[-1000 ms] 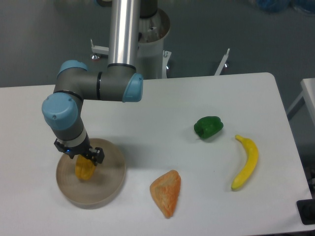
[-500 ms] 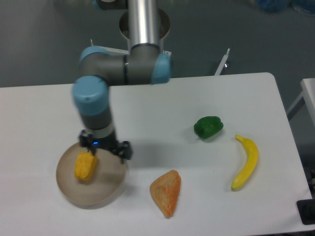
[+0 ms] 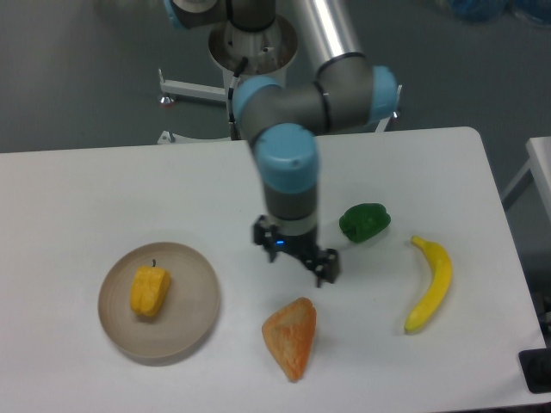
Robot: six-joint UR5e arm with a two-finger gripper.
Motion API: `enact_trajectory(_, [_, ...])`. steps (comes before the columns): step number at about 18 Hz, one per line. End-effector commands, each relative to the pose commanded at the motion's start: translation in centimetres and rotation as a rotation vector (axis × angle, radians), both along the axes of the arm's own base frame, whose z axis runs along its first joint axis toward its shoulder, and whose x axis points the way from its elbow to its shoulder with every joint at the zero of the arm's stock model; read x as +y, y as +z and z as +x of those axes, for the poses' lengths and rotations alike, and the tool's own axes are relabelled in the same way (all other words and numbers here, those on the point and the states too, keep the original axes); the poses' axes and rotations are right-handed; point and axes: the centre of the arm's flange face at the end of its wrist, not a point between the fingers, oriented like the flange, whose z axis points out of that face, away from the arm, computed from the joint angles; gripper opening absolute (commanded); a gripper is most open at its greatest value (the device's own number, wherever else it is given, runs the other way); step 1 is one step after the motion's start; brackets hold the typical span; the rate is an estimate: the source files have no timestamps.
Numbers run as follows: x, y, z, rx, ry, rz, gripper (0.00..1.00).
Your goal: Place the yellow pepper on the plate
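Note:
The yellow pepper (image 3: 149,290) lies on the round beige plate (image 3: 191,319) at the left front of the table, its dark stem pointing back. My gripper (image 3: 295,253) is open and empty. It hangs over the middle of the table, well to the right of the plate, between the green pepper and the orange wedge. Nothing is between its fingers.
A green pepper (image 3: 364,222) sits right of the gripper. An orange triangular wedge (image 3: 292,336) lies just in front of it. A yellow banana (image 3: 432,285) lies near the right edge. The arm's base column (image 3: 254,34) stands behind the table.
The gripper let go of the yellow pepper on the plate, then swung right across the table to the middle. The pepper stays on the plate.

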Motion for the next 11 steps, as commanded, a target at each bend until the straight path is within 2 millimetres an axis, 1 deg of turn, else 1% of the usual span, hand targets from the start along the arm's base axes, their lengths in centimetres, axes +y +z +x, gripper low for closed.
enact_trajectory(2, [-0.2,-0.5,-1.1,0.002,-0.033,-0.01,1.0])
enact_trajectory(5, [0.1,-0.6,-2.3,0.007,-0.027,-0.005,1.0])
enact_trajectory(11, [0.5,-0.9,-3.2,0.015,-0.02,0.006,1.0])
